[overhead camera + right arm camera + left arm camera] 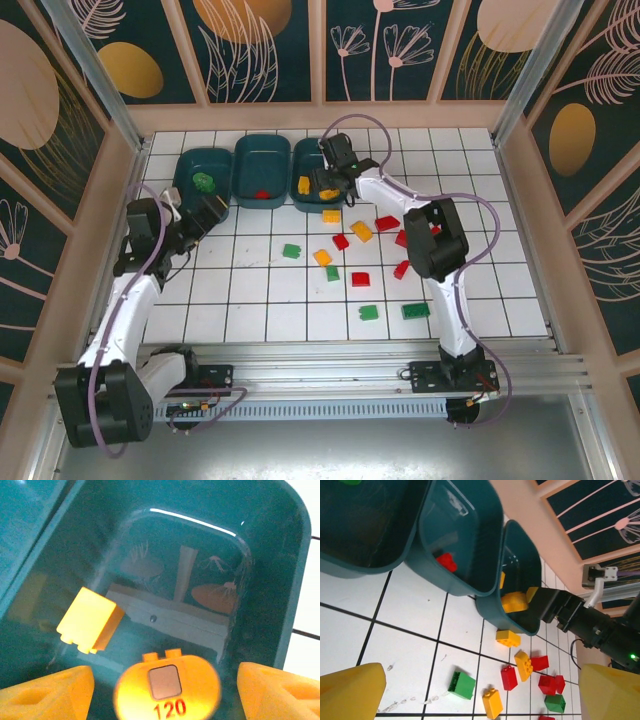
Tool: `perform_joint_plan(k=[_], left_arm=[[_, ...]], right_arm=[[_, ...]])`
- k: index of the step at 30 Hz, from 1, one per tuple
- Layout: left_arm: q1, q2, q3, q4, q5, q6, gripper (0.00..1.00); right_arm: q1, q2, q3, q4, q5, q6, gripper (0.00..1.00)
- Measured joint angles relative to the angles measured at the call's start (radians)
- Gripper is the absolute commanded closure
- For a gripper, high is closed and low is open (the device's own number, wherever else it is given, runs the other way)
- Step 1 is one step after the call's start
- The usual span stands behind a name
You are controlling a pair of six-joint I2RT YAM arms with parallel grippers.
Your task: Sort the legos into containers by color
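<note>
1. The right end effector [165, 680] hangs over the right-hand bin [280, 555], low inside its rim.
2. Its yellow fingers [45, 692] stand fairly wide apart. A yellow-orange brick [167, 700] marked "120" sits between them, slightly blurred, with a gap on each side, so neither finger touches it.
3. A second yellow brick [90, 621] lies tilted on the floor of that bin.
4. The left end effector [482, 680] is spread wide and holds nothing. It is above the white-tiled tabletop [250, 300], just in front of the left bin [190, 165].
5. The left bin holds a green piece [203, 181], and the middle bin [470, 540] holds a red brick [446, 561].
6. Loose legos lie on the tabletop in front of the bins, among them a yellow one [361, 231], a red one [360, 279] and a green one [291, 251].
</note>
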Motion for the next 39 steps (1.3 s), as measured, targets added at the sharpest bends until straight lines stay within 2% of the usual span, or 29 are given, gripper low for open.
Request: perform_joint_plan(k=[5,10,14,16,23,28,39], left_arm=[[0.0,-0.092,-0.003,-0.006,0.007,0.0,0.02],[0.0,-0.143,-0.102,0.078,0.048,-0.048,0.01],[-0.001,-0.198,-0.233,0.134,0.036,-0.127,0.01],[-0.001,-0.217,-0.272,0.161,0.033,-0.151,0.02],[-0.001,-0.161,-0.286,0.224,0.057,-0.184,0.01],[-0.001,-0.068,-0.286,0.224,0.122,-0.176,0.01],[-0.001,-0.116,-0.288,0.233,0.15,-0.165,0.01]], right_arm=[[0.0,-0.083,-0.069,0.017,0.04,0.022,0.21],[-0.019,-0.343,-0.36,0.048,0.122,0.122,0.22],[-0.093,-0.536,-0.619,0.055,0.175,0.223,0.24],[-0.122,-0.586,-0.714,0.052,0.196,0.25,0.26],[-0.152,-0.573,-0.801,0.057,0.188,0.29,0.35],[-0.153,-0.502,-0.798,0.064,0.191,0.29,0.34],[-0.179,-0.471,-0.834,0.106,0.162,0.261,0.31]])
